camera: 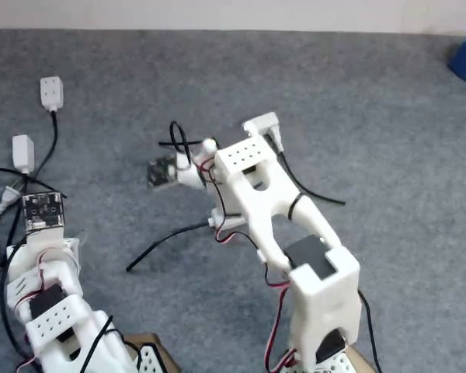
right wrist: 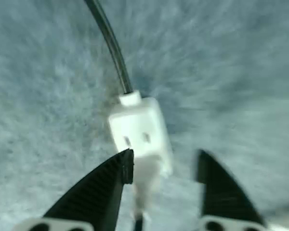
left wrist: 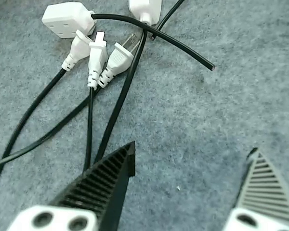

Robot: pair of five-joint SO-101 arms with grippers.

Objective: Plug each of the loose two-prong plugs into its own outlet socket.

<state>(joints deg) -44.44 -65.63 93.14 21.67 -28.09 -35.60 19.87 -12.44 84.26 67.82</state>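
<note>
Seen from above, the right arm [camera: 256, 194] stretches over grey carpet [camera: 388, 140] to a white outlet socket [camera: 262, 124], while the left arm [camera: 54, 311] sits near two more sockets [camera: 52, 92]. The left gripper [left wrist: 192, 149] hangs spread wide above bare carpet, short of three loose two-prong plugs [left wrist: 96, 55] bunched beside a square socket [left wrist: 67, 19] among black cords [left wrist: 120, 101]. The right gripper [right wrist: 164, 155], jaws apart, brackets the outlet socket [right wrist: 139, 130] and a blurred white piece [right wrist: 147, 185] lying against one finger.
</note>
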